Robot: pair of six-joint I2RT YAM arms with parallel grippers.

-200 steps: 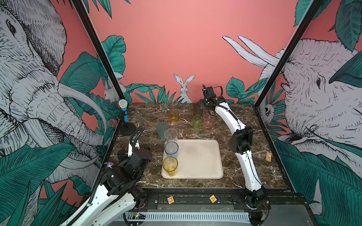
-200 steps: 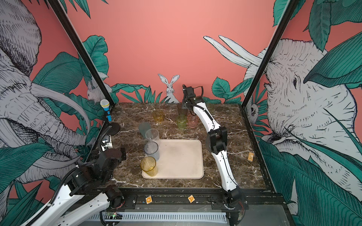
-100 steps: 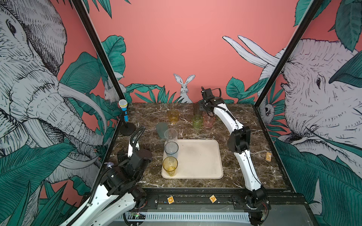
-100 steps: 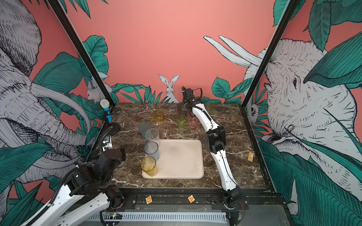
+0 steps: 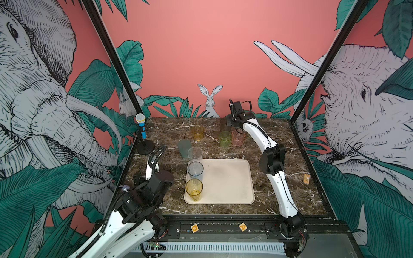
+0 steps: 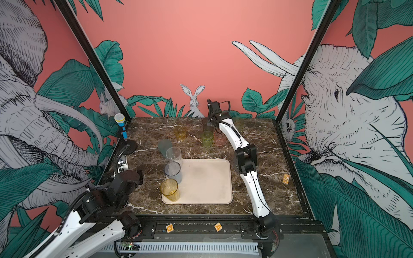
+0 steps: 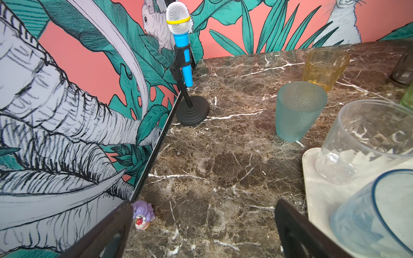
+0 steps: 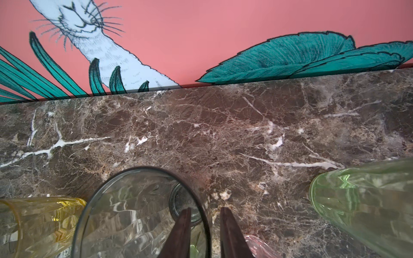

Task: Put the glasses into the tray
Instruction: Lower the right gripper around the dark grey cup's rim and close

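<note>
The cream tray [image 5: 225, 181] holds three tall glasses along its left side: clear [image 5: 195, 154], blue-grey [image 5: 195, 169] and yellow [image 5: 194, 188]. A teal glass [image 5: 184, 147] stands just behind it. At the back stand short amber [image 5: 197, 132], green [image 5: 224, 138] and pink [image 5: 238, 137] glasses and a smoky grey glass [image 8: 134, 212]. My right gripper [image 8: 205, 208] straddles the smoky glass's rim, one finger inside and one outside, with slim gaps on both sides. A tall green glass [image 8: 362, 201] stands close by. My left gripper [image 7: 202, 202] hangs wide open and empty left of the tray.
A toy microphone [image 5: 141, 131] on a black stand sits at the back left. A small purple figurine [image 7: 143, 213] lies by the left wall. A wooden block [image 5: 306, 178] lies at the right. The back wall is close behind the smoky glass.
The right gripper's jaws have narrowed around the smoky glass's rim and the arm has shifted slightly left. The left arm has not moved.
</note>
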